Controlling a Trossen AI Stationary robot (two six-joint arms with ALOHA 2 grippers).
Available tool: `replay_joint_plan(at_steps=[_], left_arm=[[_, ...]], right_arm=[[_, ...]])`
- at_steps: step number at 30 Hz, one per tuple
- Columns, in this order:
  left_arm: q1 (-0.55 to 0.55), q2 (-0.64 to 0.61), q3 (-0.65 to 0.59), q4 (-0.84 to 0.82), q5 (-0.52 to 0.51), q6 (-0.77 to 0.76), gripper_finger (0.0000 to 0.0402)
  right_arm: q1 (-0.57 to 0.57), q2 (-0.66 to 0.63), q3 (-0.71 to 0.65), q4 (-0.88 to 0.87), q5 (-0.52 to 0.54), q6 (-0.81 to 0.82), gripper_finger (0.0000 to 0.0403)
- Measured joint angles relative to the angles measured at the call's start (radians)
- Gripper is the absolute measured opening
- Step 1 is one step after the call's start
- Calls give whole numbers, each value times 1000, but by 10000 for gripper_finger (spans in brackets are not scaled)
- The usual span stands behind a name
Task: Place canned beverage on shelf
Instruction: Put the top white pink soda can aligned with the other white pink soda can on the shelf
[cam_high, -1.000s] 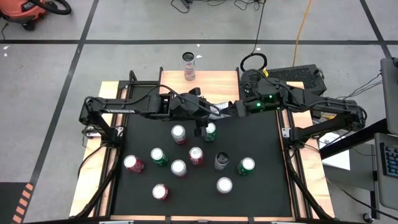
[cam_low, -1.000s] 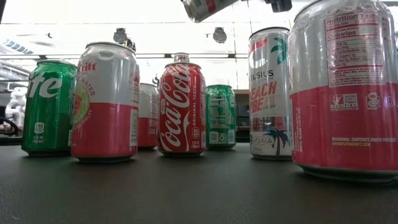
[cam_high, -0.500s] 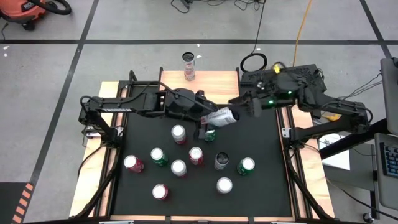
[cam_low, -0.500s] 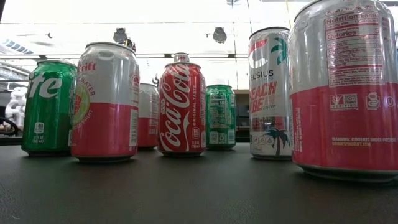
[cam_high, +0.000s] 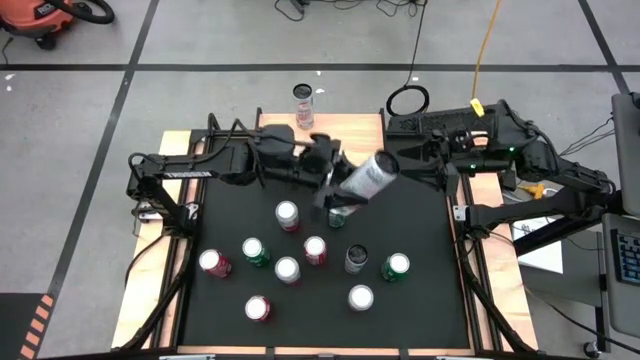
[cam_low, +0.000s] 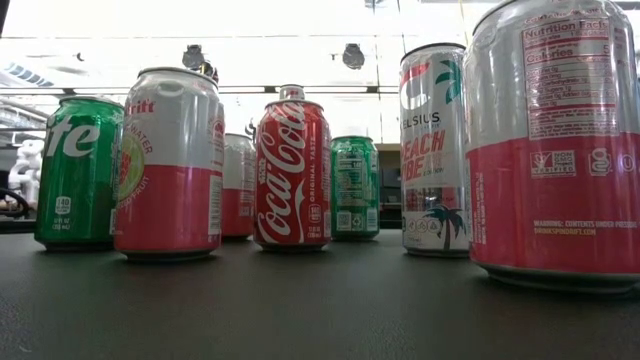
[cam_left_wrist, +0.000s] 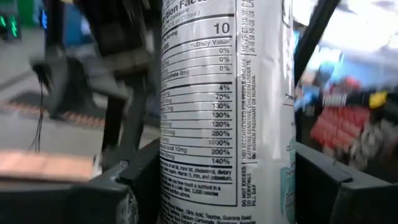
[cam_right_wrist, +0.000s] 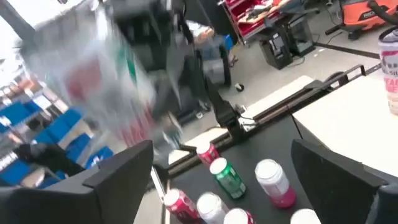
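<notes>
Held can: silver, tilted, lifted above the far middle of the counter, top end leaning right. The left end effector pinches it; the left wrist view shows the label panel filling the space between both fingers, so the grip looks centred on the body.

Shelf: light-wood board at the far edge of the counter, just beyond the held can. One can already stands at its far edge, a little left of the middle; the rest of the board is bare.

Right end effector: drawn back over the far right of the counter, fingers spread, nothing between them.

Judgement: step in hand is carry and set-down by the left arm.
- Bring the can upright before lowering; at this tilt the base rim would catch first and tip it.
- Aim for bare board right of the standing can, with clear space so the fingers do not knock it.
- Lower until the base sits flat, then release.

Remaining cans stand spread about the middle of the counter, one just under the held can.
</notes>
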Motion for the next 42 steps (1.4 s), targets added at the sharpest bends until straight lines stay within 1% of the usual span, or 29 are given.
replay_joint_plan(at_steps=[4, 9, 11, 20, 25, 30, 32, 35, 42], left_arm=[[22, -1, 0, 116, -25, -100, 260], [36, -1, 0, 239, -51, -190, 260], [35, -1, 0, 283, -68, -201, 260], [23, 15, 2, 487, -105, -189, 260], [10, 61, 2, 601, -126, -154, 260], [-2, 116, 2, 720, -139, -149, 260], [-7, 131, 2, 743, -140, -149, 260], [-9, 154, 1, 768, -144, -148, 260], [-9, 158, 0, 765, -147, -142, 260]], right_arm=[[16, 0, -1, 2, -28, -39, 354], [39, 12, -1, 78, -79, -72, 353], [48, 21, -1, 126, -85, -86, 353], [52, 92, -1, 348, -186, -134, 353], [52, 140, -1, 428, -200, -72, 353], [52, 181, -1, 513, -289, 13, 352], [52, 186, -1, 523, -314, 47, 352], [52, 192, -1, 517, -317, 80, 352], [52, 188, -1, 518, -316, 86, 352]])
